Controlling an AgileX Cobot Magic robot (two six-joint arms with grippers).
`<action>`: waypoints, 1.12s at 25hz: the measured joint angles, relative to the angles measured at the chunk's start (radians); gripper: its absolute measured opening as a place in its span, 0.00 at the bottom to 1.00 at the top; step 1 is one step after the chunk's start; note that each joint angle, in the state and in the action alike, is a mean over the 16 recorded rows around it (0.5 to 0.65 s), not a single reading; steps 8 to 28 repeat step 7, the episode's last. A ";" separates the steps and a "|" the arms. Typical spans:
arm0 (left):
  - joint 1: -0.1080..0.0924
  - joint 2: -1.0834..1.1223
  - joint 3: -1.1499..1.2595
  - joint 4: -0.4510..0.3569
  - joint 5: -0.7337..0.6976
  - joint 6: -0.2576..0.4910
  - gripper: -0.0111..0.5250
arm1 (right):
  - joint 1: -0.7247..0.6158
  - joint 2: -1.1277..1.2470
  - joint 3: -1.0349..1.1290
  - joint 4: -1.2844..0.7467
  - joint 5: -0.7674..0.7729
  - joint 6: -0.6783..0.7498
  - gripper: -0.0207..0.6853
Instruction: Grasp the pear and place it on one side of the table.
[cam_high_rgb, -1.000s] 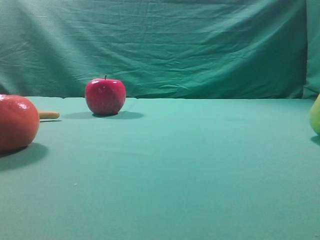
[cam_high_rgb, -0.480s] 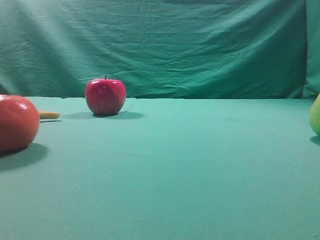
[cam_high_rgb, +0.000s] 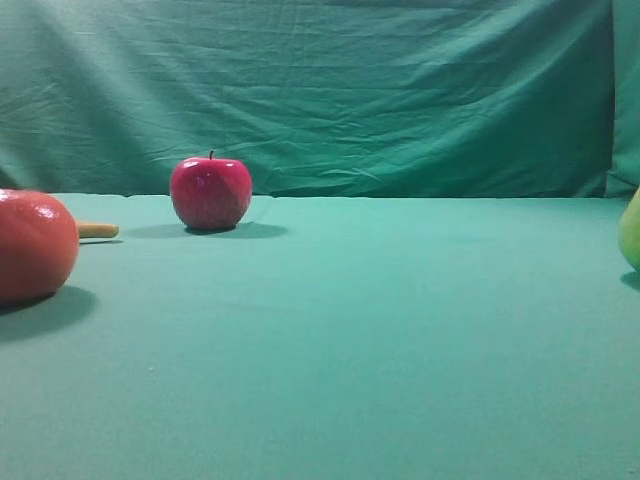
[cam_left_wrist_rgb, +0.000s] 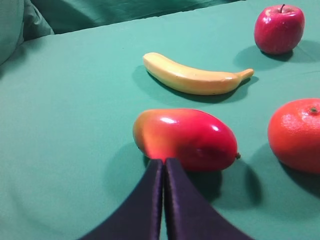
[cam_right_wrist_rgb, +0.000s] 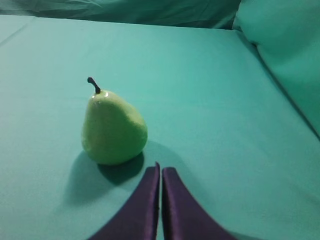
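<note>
Two grippers are sitting closed with nothing between the fingers: right gripper (cam_right_wrist_rgb: 160, 172) is hovering just short of the pear (cam_right_wrist_rgb: 113, 129), which is standing upright on the table (cam_right_wrist_rgb: 210, 100), while left gripper (cam_left_wrist_rgb: 164, 167) is pointing at the mango (cam_left_wrist_rgb: 186, 138).

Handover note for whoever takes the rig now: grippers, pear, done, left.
Left gripper: shut, empty, low over the table, tips just short of a red-yellow mango; banana, apple and orange fruit beyond it.
Right gripper: shut, empty, just short of the pear.
Pear: upright on the cloth, stem up, untouched; only its edge shows at the right border of the high view.
Done: nothing visible; neither arm shows in the high view.
Left: open the right gripper, grasp the pear, set it at one side.
</note>
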 joint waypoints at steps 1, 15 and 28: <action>0.000 0.000 0.000 0.000 0.000 0.000 0.02 | 0.000 0.000 0.000 -0.001 0.000 -0.001 0.03; 0.000 0.000 0.000 0.000 0.000 0.000 0.02 | 0.000 0.000 0.000 -0.002 0.000 -0.004 0.03; 0.000 0.000 0.000 0.000 0.000 0.000 0.02 | 0.000 0.000 0.000 -0.002 0.000 -0.004 0.03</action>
